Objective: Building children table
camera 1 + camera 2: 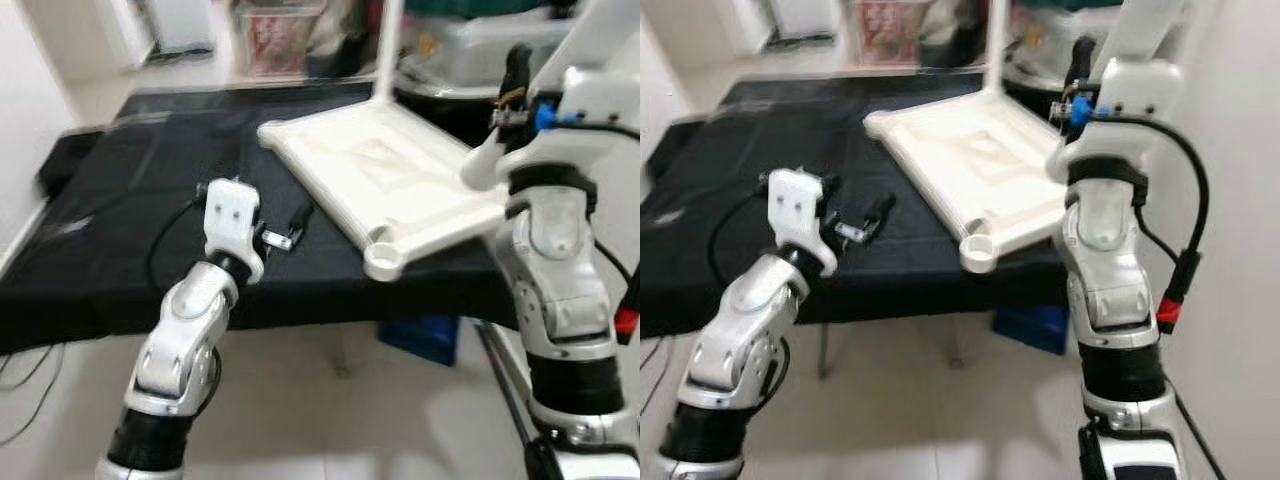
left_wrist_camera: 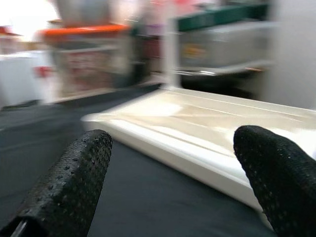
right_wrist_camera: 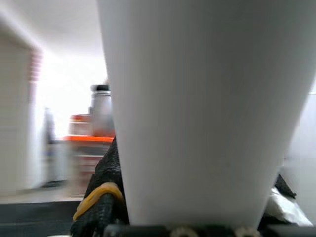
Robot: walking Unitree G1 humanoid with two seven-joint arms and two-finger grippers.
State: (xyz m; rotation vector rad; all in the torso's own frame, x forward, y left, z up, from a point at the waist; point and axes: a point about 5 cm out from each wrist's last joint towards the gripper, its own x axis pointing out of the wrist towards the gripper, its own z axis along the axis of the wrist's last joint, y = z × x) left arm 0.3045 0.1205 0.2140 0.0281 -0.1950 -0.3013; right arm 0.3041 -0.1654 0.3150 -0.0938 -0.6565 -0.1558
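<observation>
Above the black cloth (image 1: 120, 200), left tool (image 1: 285, 232) gapes beside tabletop (image 1: 390, 180); right tool (image 1: 515, 85) clamps leg (image 3: 207, 108).

One white tabletop (image 1: 390, 185) lies upside down on one black-covered work table (image 1: 120, 220), its near corner jutting past the near edge. One white leg (image 1: 386, 50) stands fitted at the tabletop's far corner; one open round socket (image 1: 383, 260) shows at its near corner. A second white leg (image 3: 207, 108) is in the right gripper (image 1: 516, 85), held between its fingers. Two grippers show in all; the left gripper (image 1: 290, 228) has its fingers apart. One blue box (image 1: 425, 340) sits on the floor under the table.
</observation>
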